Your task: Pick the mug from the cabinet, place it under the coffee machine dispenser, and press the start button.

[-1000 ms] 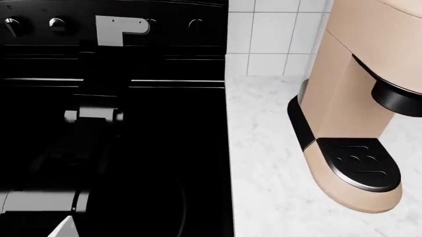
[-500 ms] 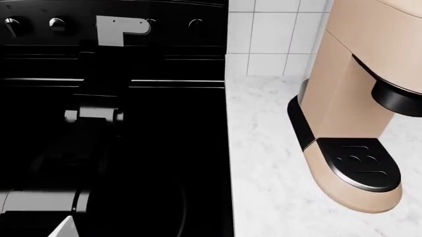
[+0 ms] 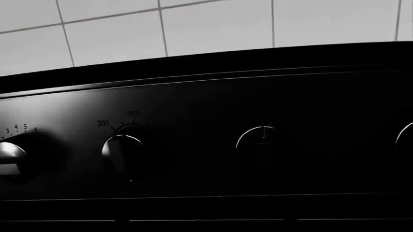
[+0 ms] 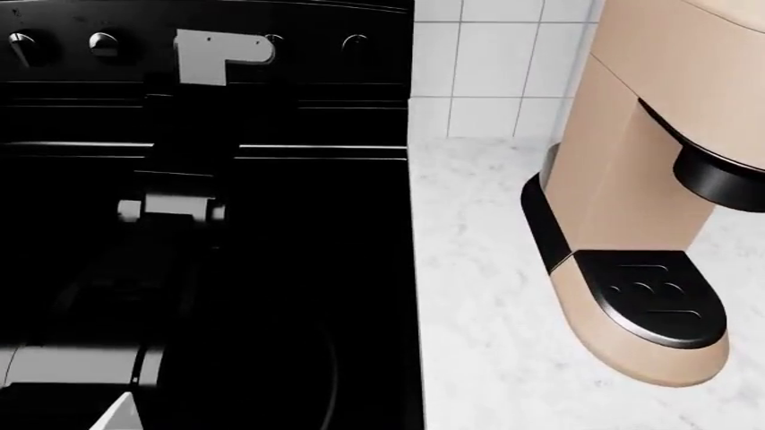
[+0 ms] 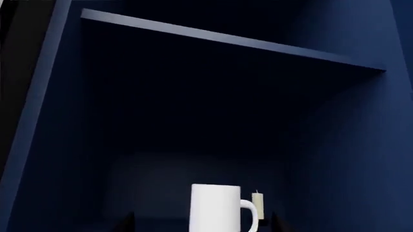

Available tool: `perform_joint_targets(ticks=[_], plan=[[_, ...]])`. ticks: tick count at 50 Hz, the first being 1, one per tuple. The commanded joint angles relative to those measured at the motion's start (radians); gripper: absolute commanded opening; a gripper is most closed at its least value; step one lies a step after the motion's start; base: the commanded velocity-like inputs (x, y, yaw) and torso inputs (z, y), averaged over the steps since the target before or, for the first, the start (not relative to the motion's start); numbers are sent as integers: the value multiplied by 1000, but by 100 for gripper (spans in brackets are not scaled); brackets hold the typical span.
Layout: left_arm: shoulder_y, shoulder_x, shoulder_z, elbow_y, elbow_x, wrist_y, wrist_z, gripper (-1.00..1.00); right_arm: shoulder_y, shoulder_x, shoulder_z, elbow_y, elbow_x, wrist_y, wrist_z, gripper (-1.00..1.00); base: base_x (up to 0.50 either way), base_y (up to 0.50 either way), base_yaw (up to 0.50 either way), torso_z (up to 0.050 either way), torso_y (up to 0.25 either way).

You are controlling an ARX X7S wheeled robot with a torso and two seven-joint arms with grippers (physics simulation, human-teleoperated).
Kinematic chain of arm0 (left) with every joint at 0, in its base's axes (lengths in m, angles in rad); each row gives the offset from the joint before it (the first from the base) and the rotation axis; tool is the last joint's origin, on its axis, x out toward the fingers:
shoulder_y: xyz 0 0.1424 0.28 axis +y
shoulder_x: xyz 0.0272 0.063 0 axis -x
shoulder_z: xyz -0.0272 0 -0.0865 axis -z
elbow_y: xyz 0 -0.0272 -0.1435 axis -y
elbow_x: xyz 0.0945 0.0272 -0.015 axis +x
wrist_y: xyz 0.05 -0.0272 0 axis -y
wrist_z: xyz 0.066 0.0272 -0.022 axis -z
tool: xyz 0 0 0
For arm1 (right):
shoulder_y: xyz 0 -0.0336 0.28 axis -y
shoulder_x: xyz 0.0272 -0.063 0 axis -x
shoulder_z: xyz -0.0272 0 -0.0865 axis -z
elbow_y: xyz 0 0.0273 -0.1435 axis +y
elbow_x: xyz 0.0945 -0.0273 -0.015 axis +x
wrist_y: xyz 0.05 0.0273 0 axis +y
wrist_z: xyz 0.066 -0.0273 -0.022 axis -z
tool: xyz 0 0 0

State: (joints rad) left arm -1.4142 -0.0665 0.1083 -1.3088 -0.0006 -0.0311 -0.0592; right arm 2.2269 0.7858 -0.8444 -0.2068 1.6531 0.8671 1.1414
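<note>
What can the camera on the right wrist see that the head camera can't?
Only the right wrist camera shows the white mug standing upright inside a dark blue cabinet, with a small pale object just behind its handle. Only the head camera shows the beige coffee machine with its black nozzle and drip tray, the marble counter, the black stove and the left arm. They share nothing visible, and only the right wrist camera shows a tool's tips.

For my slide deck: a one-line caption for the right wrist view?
Small plain white cylindrical mug with side handle, standing inside the dark blue cabinet.
</note>
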Motion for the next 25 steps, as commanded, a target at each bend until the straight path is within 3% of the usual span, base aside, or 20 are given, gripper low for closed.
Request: perform_joint_targets(ticks=[1,25], plan=[[0,0,4,0,0,-1,0,100,53,-120,-59,268,-120,52,-125,100,0,0,0,0,0],[2,1,16,0,1,1,0,100,42,-292,-160,702,-363,13,-344,100,0,0,0,0,0]])
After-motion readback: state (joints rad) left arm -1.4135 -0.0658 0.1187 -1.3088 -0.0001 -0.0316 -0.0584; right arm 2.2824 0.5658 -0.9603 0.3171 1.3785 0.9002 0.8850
